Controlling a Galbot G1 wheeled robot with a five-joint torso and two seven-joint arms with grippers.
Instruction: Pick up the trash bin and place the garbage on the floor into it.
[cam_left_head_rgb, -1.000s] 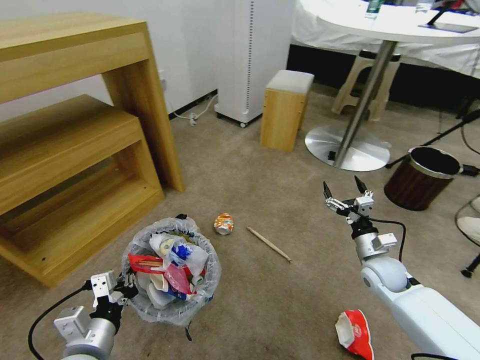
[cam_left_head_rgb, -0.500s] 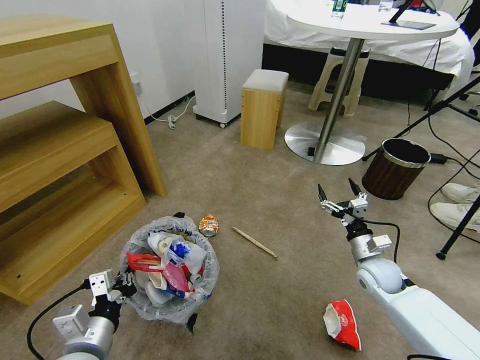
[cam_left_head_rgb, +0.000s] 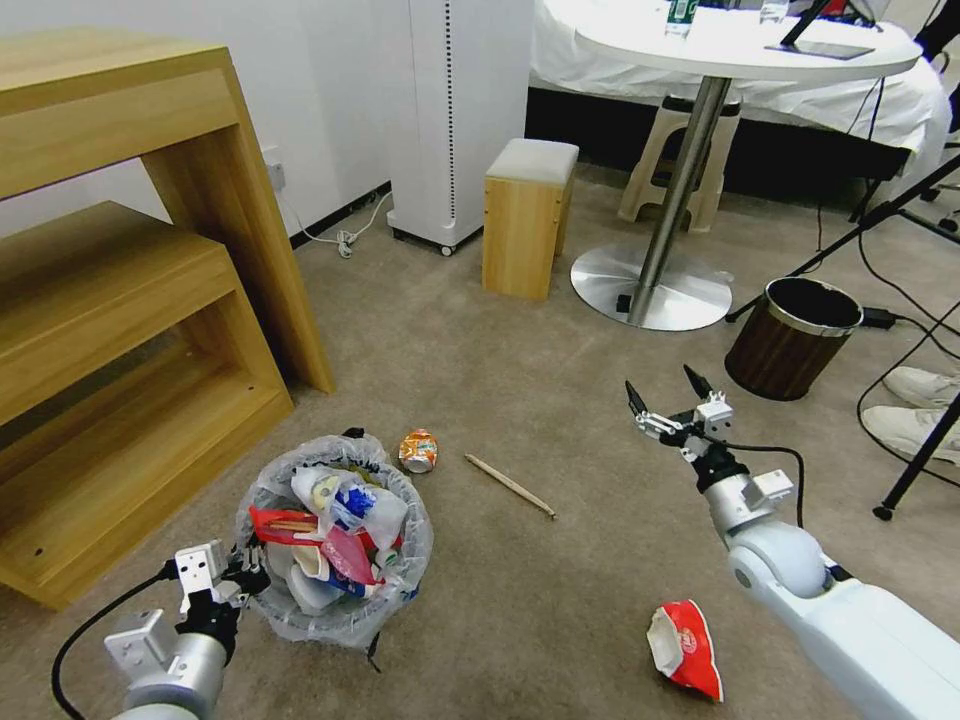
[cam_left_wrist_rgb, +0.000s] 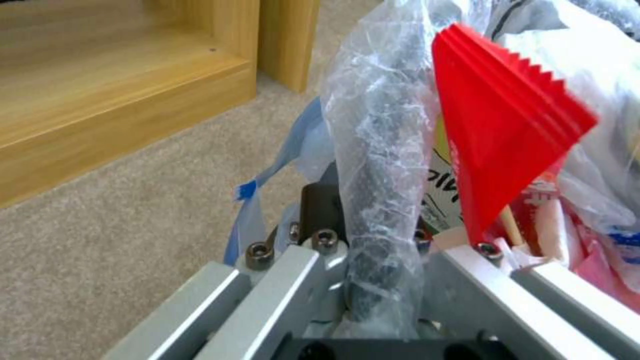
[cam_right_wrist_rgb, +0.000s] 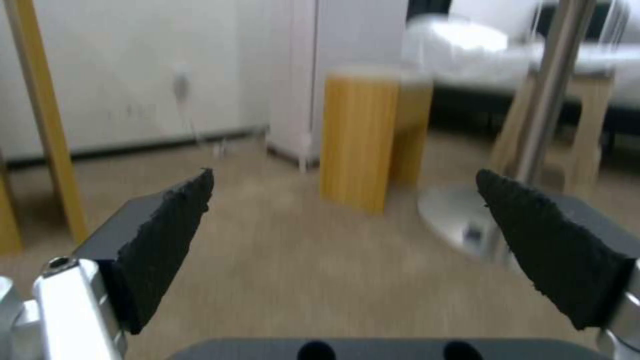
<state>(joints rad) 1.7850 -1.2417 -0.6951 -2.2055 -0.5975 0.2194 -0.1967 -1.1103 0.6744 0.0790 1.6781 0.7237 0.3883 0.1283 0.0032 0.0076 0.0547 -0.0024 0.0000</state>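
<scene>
The trash bin, lined with a clear crinkly bag and heaped with litter, stands on the beige carpet floor. My left gripper is shut on its near rim. In the left wrist view the bag-wrapped rim runs between the fingers, beside a red wrapper. Garbage on the floor: a crushed orange can, a wooden stick and a red wrapper. My right gripper hangs open and empty above the carpet, right of the stick, with its dark pads wide apart.
A wooden shelf unit stands at the left. Behind are a small wooden stool, a white tower unit and a round table's metal base. A brown wood-look bin, cables, a tripod leg and white shoes sit at the right.
The camera has shifted, so the whole scene sits differently. My right gripper has sunk slightly, still open. The left gripper keeps its hold on the bin's rim.
</scene>
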